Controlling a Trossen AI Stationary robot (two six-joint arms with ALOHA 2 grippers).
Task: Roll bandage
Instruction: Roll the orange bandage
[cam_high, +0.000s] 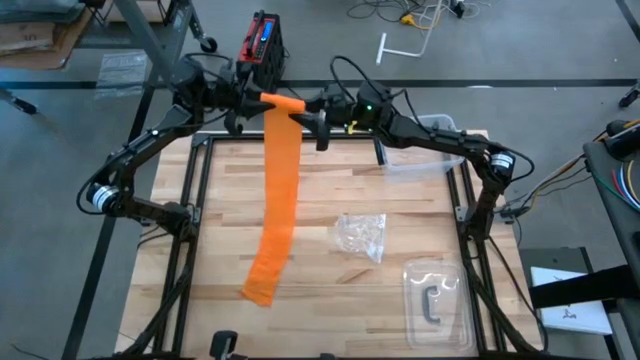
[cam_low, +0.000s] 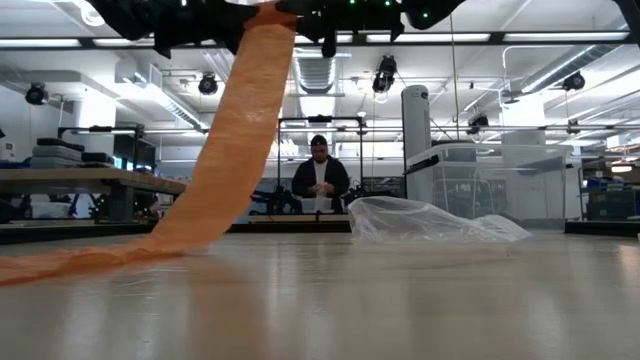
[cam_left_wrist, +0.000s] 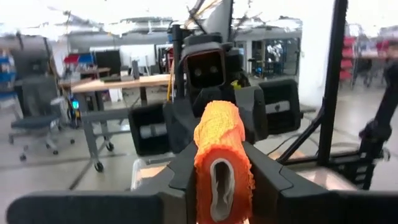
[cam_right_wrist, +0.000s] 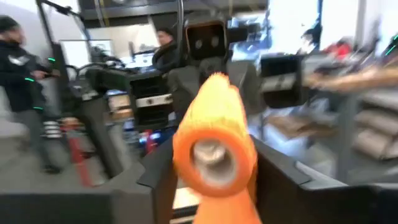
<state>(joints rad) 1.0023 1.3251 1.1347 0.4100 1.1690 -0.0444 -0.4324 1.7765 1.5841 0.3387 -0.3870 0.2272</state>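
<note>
Near right on the wooden table (cam_high: 330, 290): clear plastic tray (cam_high: 437, 297) with a small dark curved piece inside. Near left of centre: loose end of the orange bandage (cam_high: 278, 200), lying flat on the wood. Just beyond the tray, mid-table and right of the strip: crumpled clear wrapper (cam_high: 362, 236), apart from the bandage. From its near end, runs as a long flat band toward the far edge, lifting off the table and climbing steeply to a small rolled end held in the air above the far edge. There, left gripper (cam_high: 252, 98) comes in from the left, clamped on the roll, fingers (cam_left_wrist: 273, 180) pressed against both sides and squashing its core to a narrow oval. Right gripper (cam_high: 305, 108) meets it head-on from the right, around the same roll; gripping or merely flanking, cannot tell. Far right on the table: clear plastic bin (cam_high: 432, 148). Beyond the table, across the room: a person (cam_low: 319, 178) in dark clothes.
</note>
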